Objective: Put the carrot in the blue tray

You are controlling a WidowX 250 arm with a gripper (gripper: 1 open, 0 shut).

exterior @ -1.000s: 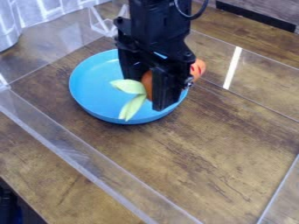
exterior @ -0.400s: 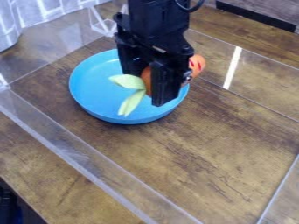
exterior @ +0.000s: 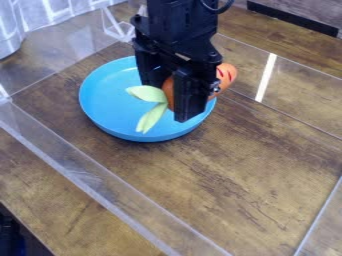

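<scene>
The gripper [exterior: 181,100] is squeezed tight on the carrot [exterior: 225,75], right over the blue tray [exterior: 104,100]. Next, I think, it must let go.

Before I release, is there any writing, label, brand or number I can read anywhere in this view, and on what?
None. No readable text shows on the gripper, the carrot, the blue tray or the wooden table. The picture is small and soft, so any fine print on the black gripper housing could not be read anyway.
</scene>
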